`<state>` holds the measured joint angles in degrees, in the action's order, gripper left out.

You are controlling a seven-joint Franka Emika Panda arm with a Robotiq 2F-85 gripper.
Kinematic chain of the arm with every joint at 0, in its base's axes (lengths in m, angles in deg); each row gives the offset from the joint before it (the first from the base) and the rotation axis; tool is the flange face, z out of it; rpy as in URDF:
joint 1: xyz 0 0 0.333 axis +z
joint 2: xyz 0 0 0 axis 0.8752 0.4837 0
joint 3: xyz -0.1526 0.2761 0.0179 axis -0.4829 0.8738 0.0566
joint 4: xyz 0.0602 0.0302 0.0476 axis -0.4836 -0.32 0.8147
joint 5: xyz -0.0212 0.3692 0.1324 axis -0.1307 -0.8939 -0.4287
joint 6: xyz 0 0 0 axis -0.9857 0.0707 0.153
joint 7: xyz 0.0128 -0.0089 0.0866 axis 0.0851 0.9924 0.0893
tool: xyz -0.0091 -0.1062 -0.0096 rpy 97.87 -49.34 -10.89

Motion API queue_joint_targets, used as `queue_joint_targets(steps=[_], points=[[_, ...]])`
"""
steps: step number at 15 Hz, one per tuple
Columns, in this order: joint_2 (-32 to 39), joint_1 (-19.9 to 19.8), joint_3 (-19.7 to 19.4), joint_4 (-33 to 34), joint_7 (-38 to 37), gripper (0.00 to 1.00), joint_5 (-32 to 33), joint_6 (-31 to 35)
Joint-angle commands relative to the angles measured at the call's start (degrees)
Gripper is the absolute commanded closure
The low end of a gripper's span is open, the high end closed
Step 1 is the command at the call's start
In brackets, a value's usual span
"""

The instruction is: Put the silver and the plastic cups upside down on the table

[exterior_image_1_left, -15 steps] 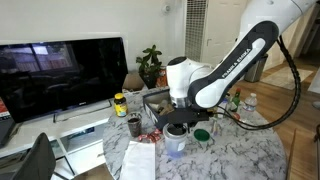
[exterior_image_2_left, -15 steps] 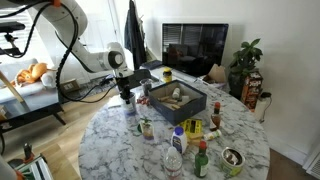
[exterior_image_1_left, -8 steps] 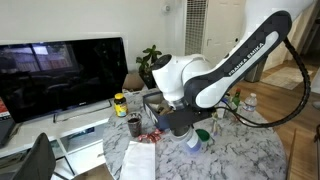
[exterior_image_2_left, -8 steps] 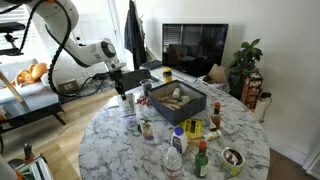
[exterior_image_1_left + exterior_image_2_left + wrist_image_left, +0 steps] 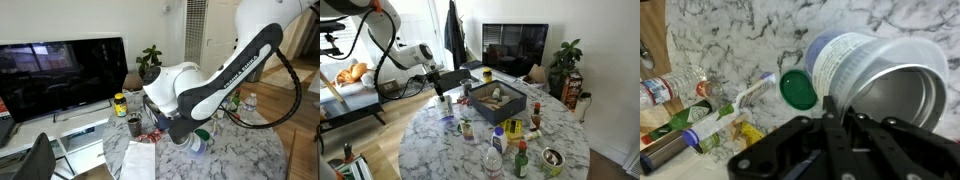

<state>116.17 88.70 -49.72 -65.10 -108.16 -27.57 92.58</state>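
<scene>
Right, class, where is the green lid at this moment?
In the wrist view, the green lid lies on the marble table, just left of the cup.

In the wrist view the plastic cup (image 5: pixel 875 75) is held at the tips of the claw (image 5: pixel 843 120), over the marble table (image 5: pixel 740 40), with a round lid (image 5: pixel 797 90) just beside it on the claw's left. Farther left lie a water bottle (image 5: pixel 668 88) and a huddle of other bottles (image 5: pixel 695 125) (too blurred to name closer). In an exterior view a tray (image 5: pixel 510 108) stands on the table near the claw, a television (image 5: pixel 520 45) behind it.
</scene>
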Motion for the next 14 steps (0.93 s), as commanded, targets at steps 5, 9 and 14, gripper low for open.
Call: queue_joint_targets(steps=[5, 9, 14], points=[[6.71, -0.68, 0.11, 4.15, 3.14, 0.43, -0.09, -0.27], [7.49, -1.41, 0.79, 5.17, 3.93, 0.12, -2.43, 0.60], [9.84, -0.67, 1.03, 7.42, 5.85, 0.00, -3.26, 0.03]])
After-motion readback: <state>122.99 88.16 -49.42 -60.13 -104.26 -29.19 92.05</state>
